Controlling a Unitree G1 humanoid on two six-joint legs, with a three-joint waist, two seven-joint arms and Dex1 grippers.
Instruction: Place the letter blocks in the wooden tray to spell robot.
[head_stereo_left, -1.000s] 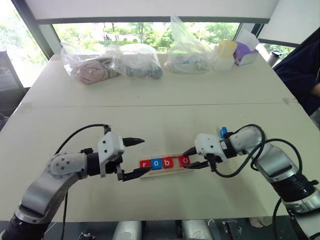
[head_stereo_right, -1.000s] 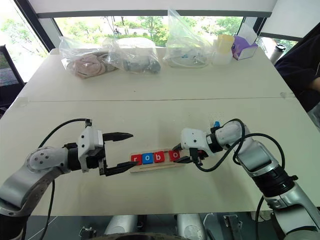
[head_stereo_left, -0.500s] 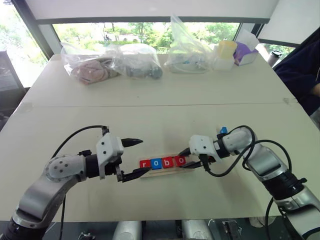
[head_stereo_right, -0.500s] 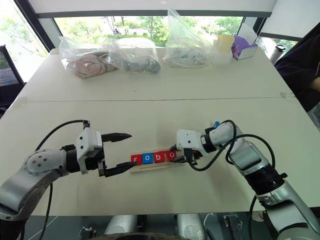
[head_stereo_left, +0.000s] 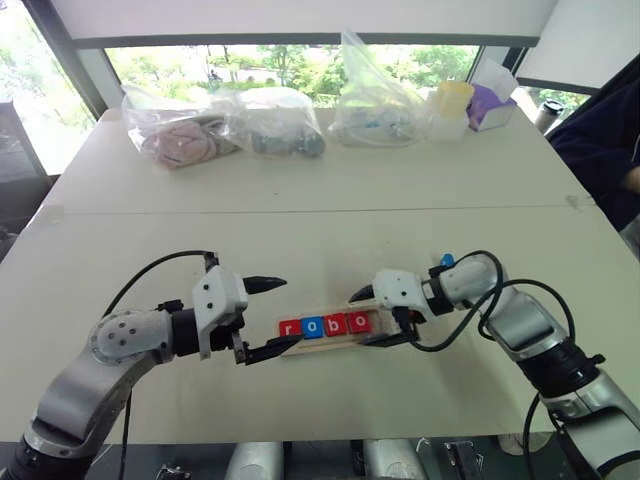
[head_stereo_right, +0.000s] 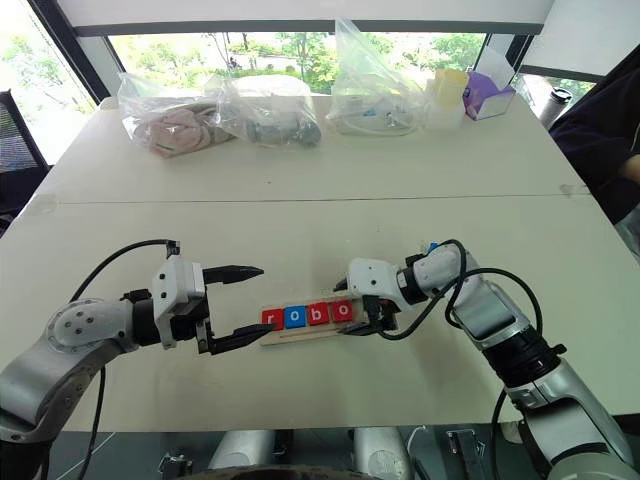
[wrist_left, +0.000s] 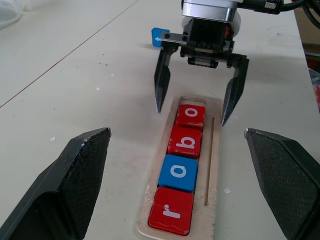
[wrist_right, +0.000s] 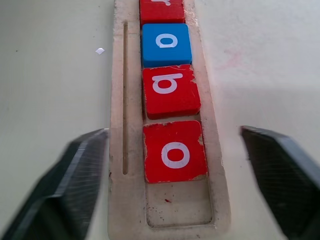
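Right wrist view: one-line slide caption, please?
Open right end effector straddles the wooden tray, where four letter blocks read r, o, b, o; the last slot is empty.

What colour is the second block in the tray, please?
Blue, with a white o, clearest in the left wrist view.

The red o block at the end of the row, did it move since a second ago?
Yes. The red o block slid along the wooden tray toward the red b block, closing the gap. The right gripper now stands open around it.

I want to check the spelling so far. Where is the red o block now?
In the left wrist view, the red o block lies fourth in the tray, beside the b block, between the open right gripper's fingers.
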